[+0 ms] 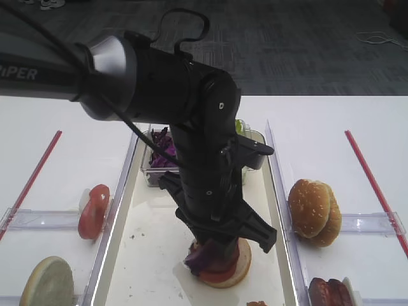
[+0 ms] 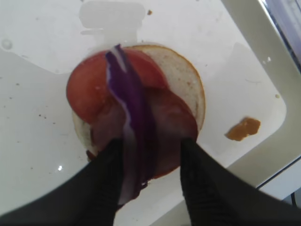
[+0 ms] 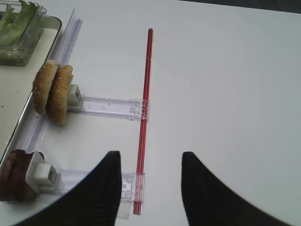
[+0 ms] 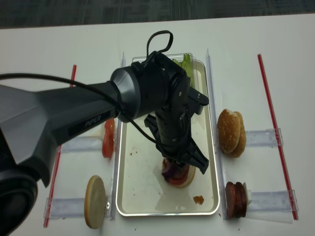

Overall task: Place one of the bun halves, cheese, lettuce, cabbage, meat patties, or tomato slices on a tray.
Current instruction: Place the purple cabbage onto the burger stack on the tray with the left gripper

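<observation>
A purple cabbage (image 2: 134, 108) strip lies across a tomato slice (image 2: 89, 89) and a meat patty (image 2: 174, 122), stacked on a bun half (image 2: 183, 75) on the cream tray (image 2: 37, 141). My left gripper (image 2: 150, 146) hangs just over this stack with its jaws open. The strip's near end runs between them, close to the left finger (image 2: 106, 179). From above, the left gripper (image 4: 177, 169) sits over the tray's (image 4: 138, 182) lower middle. My right gripper (image 3: 149, 160) is open over bare table, holding nothing.
Right of the tray stand two bun halves (image 1: 314, 210) and meat patties (image 1: 328, 293) in clear holders. Left of it are tomato slices (image 1: 94, 210) and another bun half (image 1: 48, 280). Tubs of cabbage (image 1: 159, 153) and lettuce (image 3: 16, 23) sit at the tray's far end. A sauce smear (image 2: 243, 128) marks the tray.
</observation>
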Controlling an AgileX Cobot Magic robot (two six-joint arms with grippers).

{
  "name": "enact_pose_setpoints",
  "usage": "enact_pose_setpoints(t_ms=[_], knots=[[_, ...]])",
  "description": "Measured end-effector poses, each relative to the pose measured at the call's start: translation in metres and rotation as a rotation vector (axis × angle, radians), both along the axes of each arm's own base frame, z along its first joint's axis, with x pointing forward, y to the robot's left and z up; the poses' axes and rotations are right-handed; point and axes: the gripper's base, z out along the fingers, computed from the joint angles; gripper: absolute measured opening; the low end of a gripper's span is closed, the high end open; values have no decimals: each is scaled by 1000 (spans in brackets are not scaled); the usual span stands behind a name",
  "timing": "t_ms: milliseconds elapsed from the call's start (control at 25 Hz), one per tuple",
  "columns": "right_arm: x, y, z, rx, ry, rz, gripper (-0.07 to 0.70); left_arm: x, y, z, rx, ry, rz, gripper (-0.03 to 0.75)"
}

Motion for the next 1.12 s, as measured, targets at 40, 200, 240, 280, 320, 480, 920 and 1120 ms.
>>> enact_pose_setpoints(t_ms=[40, 200, 240, 280, 320, 480, 920, 1120], knots=[[0, 0, 0, 0, 0, 0, 328, 0, 0, 0, 0, 0, 0, 293], [0, 0, 0, 0, 0, 0, 328, 0, 0, 0, 3, -2, 2, 333], [0, 0, 0, 0, 0, 0, 328, 0, 0, 0, 5, -5, 5, 336], [0, 0, 0, 0, 0, 0, 328, 1, 1, 0, 8, -8, 5, 342], [0, 0, 0, 0, 0, 0, 328, 1, 1, 0, 11, -11, 7, 352], [0, 0, 0, 0, 0, 0, 328, 1, 1, 0, 16, -7, 6, 392], [0, 0, 0, 0, 0, 0, 328, 4, -3, 21, 25, 5, 26, 403], [0, 0, 0, 0, 0, 0, 328, 7, 1, 26, 51, 20, 49, 403]])
